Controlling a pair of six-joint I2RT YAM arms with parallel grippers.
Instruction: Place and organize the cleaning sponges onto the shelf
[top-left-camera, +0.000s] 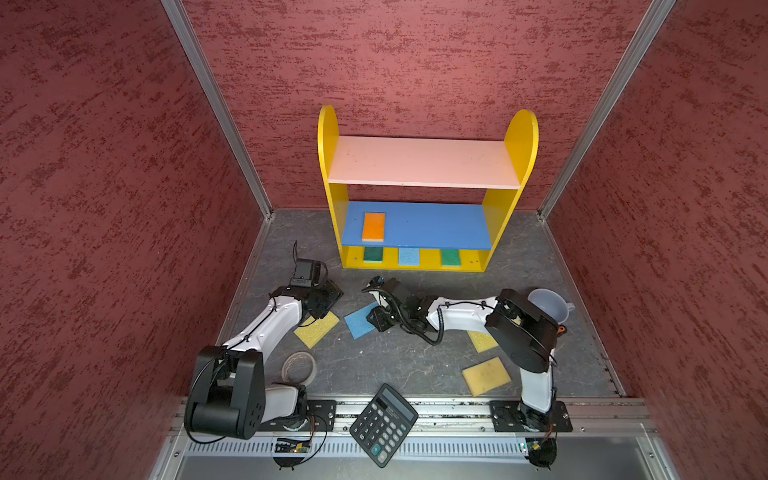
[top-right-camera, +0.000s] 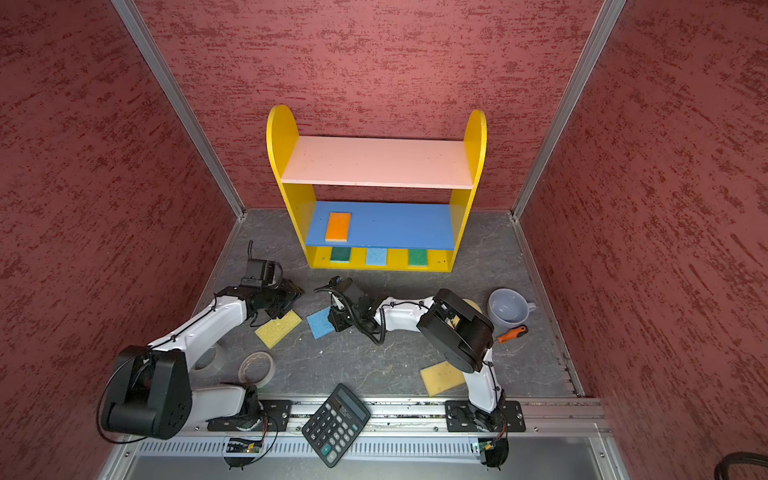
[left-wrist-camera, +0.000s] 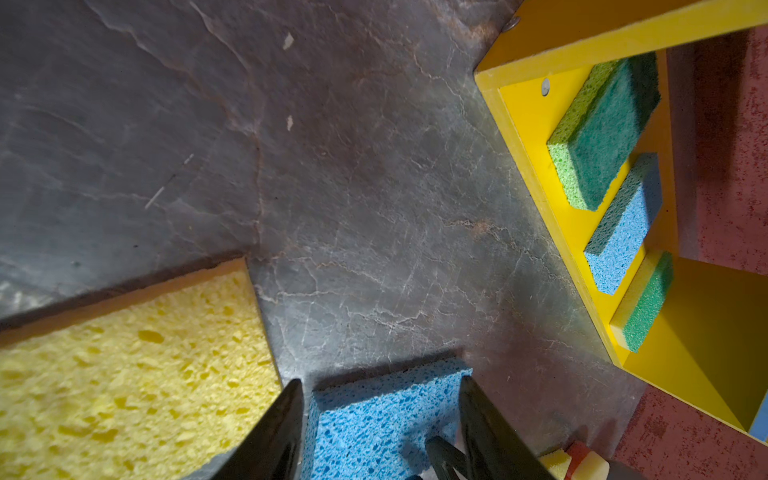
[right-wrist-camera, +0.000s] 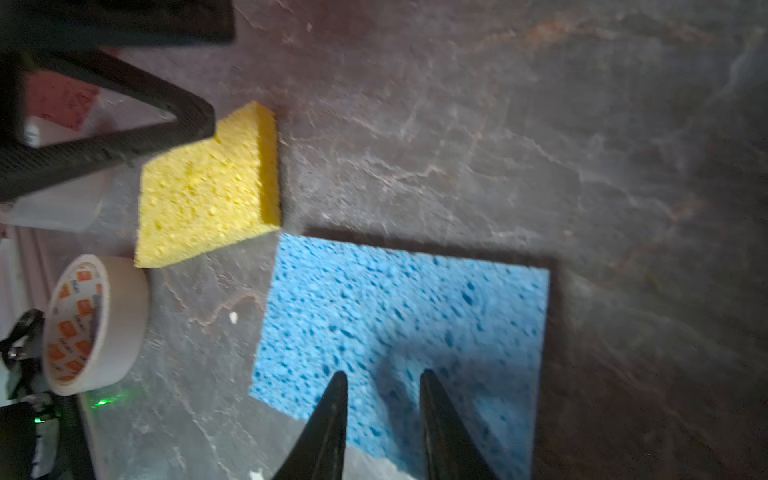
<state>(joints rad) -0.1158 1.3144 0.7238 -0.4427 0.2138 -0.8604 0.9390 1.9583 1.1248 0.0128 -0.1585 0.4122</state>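
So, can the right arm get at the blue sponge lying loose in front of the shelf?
Probably yes: the right pincer hangs right over the blue sponge, jaws apart, with nothing lying between them.

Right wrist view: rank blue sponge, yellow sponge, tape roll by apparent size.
1. blue sponge: largest, but it lies nearest the camera, so part of that is perspective.
2. yellow sponge: one corner is hidden.
3. tape roll: smallest, not far behind the yellow sponge.
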